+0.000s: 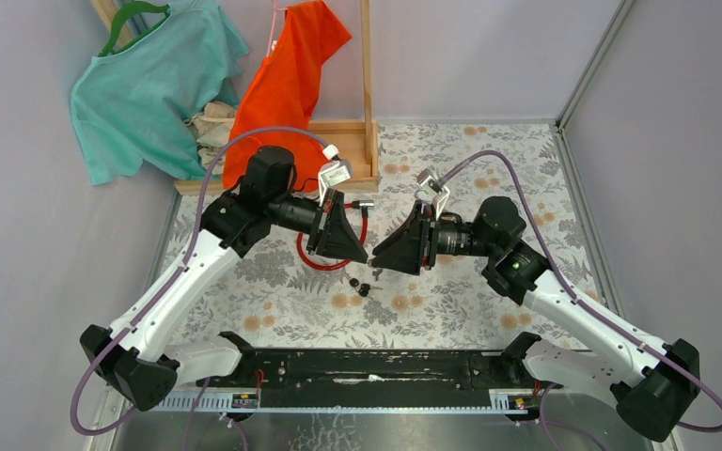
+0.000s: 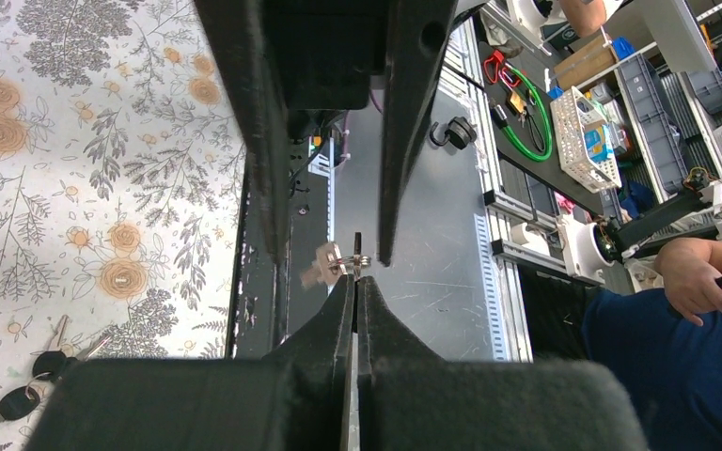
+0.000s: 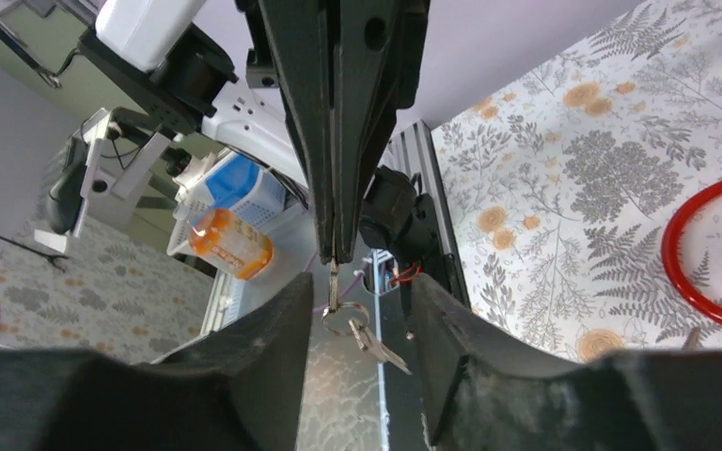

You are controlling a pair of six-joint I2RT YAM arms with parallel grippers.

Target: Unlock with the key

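My left gripper (image 1: 365, 254) is shut on a small silver key (image 2: 357, 252), held by its blade edge at the fingertips (image 2: 346, 287). A ring (image 3: 343, 316) hangs from that key with a second silver key (image 3: 377, 347) dangling on it. My right gripper (image 1: 379, 259) faces the left one tip to tip and is open, with its fingers (image 3: 287, 310) on either side of the hanging key and ring, not touching them. A red cable lock (image 1: 312, 262) lies on the floral cloth under the left gripper, with its metal end (image 1: 363, 202) further back.
Black-headed keys (image 1: 362, 286) lie on the cloth below the grippers and also show in the left wrist view (image 2: 30, 378). A wooden rack (image 1: 368, 113) with a teal shirt (image 1: 146, 85) and an orange shirt (image 1: 287, 80) stands at the back left. A black rail (image 1: 367, 366) runs along the near edge.
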